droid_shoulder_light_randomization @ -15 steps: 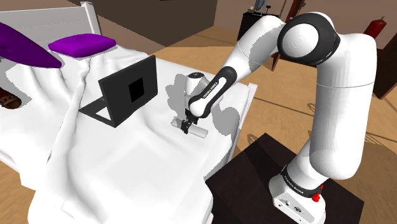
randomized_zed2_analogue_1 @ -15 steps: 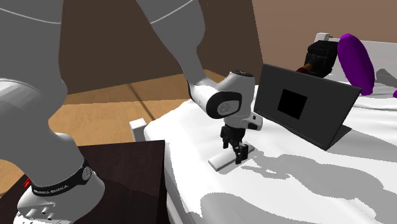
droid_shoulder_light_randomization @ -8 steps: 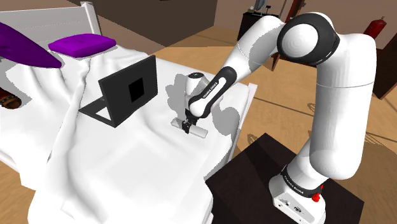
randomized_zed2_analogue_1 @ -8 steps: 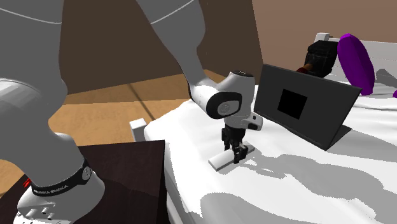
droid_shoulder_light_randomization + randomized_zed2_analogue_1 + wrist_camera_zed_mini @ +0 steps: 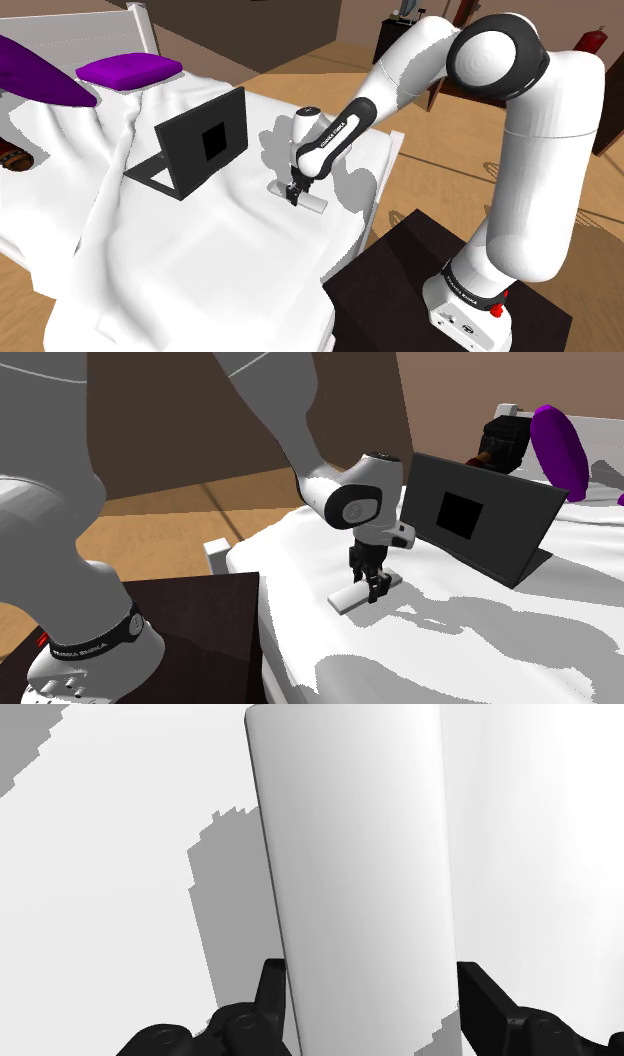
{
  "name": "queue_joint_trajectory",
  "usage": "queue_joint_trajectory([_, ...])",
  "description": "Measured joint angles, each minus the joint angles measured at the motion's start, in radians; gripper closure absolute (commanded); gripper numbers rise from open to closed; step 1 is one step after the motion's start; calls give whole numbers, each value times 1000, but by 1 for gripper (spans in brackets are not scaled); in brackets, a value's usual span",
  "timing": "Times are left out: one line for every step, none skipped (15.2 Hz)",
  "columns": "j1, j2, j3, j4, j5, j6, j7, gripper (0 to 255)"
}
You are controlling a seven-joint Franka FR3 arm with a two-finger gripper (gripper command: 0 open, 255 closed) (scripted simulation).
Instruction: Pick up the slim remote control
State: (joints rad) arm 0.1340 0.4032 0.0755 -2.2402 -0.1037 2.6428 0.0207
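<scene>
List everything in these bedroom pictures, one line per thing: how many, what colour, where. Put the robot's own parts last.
remote: one, white, at the bed's edge nearest the stand
laptop: one, dark grey with a black square, open on the bed, beyond the remote
pillows: two, purple, at the head of the bed
bed: one, crumpled white sheet, beside the stand
floor: one, brown wood, around the bed
fire extinguisher: one, red, shoulder view's upper right
stand: one, black, under the arm
arm: one, white with dark joints, reaching over the bed
pincer: one, black, shut on the remote
</scene>
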Motion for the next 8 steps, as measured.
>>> queue_joint_trajectory([-1,-12,2,-2,2,-10,-2,255])
queue_joint_trajectory([-2,-26,4,-6,5,-20,-2,255])
queue_joint_trajectory([-3,-39,5,-6,7,-33,-5,255])
queue_joint_trajectory([-6,-47,6,-4,10,-42,-9,255])
queue_joint_trajectory([-6,-60,8,-9,12,-51,-10,255])
queue_joint_trajectory([-6,-72,9,-10,14,-62,-11,255])
queue_joint_trajectory([-7,-82,11,-6,17,-77,-13,255])
queue_joint_trajectory([-8,-96,12,-9,20,-87,-14,255])
